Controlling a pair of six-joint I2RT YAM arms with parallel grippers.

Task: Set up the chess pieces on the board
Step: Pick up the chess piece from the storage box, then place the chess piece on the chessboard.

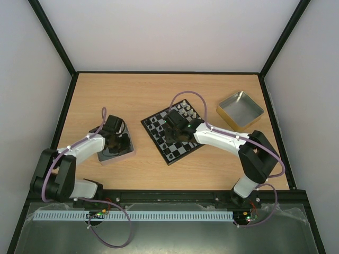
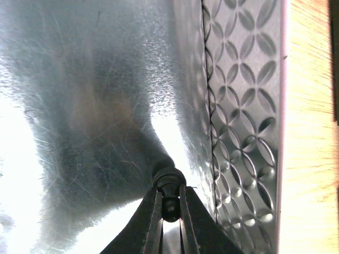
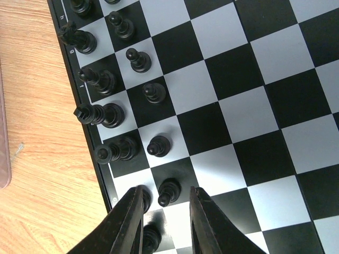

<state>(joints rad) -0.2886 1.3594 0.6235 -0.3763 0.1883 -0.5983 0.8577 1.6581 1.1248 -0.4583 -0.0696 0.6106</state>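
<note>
Left of the board, the left gripper reaches steeply down into the tin, its jaws pinched together on 1 black piece, probably a pawn, gripped below the head so it lifts upright; over the board's black rows, the right gripper hangs low with fingers apart, straddling 1 standing pawn without touching, seemingly to seat it squarely.
</note>
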